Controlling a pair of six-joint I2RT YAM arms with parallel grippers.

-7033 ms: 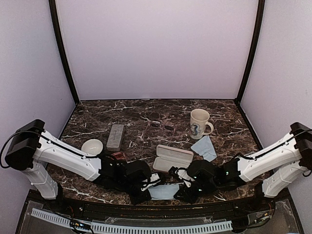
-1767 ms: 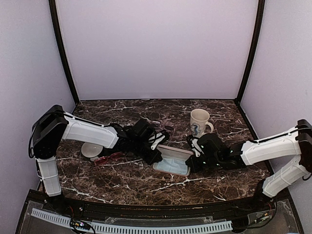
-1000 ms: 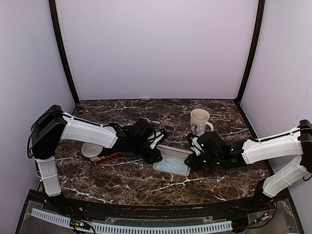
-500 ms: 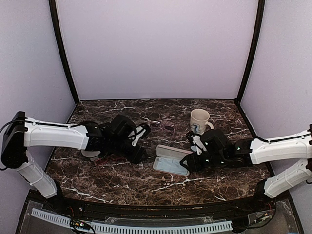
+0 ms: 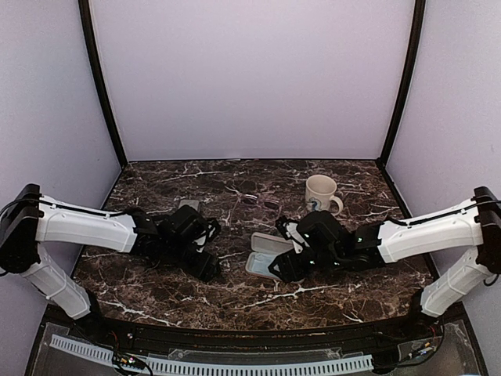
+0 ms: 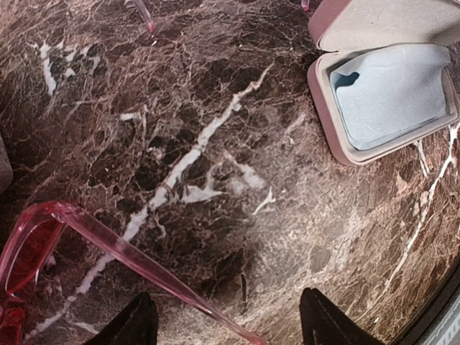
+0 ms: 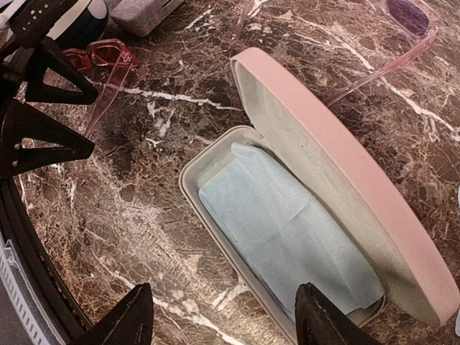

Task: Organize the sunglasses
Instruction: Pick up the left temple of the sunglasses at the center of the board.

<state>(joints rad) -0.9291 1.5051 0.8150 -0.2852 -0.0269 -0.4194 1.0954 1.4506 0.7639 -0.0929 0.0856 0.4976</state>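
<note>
On the dark marble [image 5: 156,180] lie two pairs: red sunglasses [image 7: 108,52], hidden from above under the left arm [image 5: 86,227], and thin sunglasses [image 5: 261,202] behind the one open case [image 7: 345,180] holding one blue cloth [image 7: 287,230]. Left gripper [image 6: 230,327] and right gripper [image 7: 226,320] both gape, clamping nothing.

Open pink case [image 7: 338,165] on dark marble table [image 5: 156,176], light blue cloth [image 7: 287,230] inside, white mug [image 5: 321,193] beyond

Soft, even light came from overhead. The pale lilac walls [image 5: 250,78] looked bright and flat. The dark, white-veined marble tabletop [image 5: 258,294] lay dim, with a dull sheen and only faint shadows. The top view bowed at its lower edge, and the wrist views were crisp.
</note>
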